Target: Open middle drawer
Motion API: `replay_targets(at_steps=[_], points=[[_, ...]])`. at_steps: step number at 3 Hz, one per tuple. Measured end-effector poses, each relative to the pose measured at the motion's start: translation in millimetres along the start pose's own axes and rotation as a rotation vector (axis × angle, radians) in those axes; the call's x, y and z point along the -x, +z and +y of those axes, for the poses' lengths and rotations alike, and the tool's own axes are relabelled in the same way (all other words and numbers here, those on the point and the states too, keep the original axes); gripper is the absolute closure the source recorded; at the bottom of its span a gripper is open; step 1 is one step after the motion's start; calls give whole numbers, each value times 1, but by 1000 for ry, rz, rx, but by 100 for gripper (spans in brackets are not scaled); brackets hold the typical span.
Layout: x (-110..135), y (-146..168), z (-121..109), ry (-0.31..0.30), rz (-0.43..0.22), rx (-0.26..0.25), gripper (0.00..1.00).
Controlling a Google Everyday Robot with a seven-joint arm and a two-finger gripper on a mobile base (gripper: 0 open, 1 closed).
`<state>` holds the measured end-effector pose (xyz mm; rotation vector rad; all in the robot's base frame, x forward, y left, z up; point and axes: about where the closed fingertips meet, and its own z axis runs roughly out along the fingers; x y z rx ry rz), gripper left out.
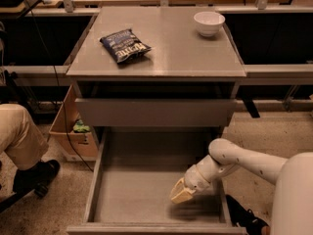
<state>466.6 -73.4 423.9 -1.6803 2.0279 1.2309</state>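
The middle drawer (142, 190) stands pulled far out below the cabinet top, its plain shallow grey tray showing and its front panel (146, 228) at the bottom edge of the view. My gripper (183, 194), with yellowish tips, hangs over the right part of that tray, inside the drawer and near its right wall. My white arm (244, 163) reaches in from the lower right. A grey drawer front (156, 112) above the open tray is pushed in.
On the cabinet top (186, 53) lie a dark chip bag (124, 44) and a white bowl (209, 23). A cardboard box (71, 131) stands on the floor to the left. A person's leg and black shoe (29, 173) are at the far left.
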Motion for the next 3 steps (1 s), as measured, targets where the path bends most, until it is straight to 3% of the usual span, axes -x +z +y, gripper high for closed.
replay_targets(at_steps=[1,2,3], points=[[3,-57,-4,-8,128,-188,100],[31,-127,2,-27,235,-345,100],[56,-154,10,-61,248,-400,82]])
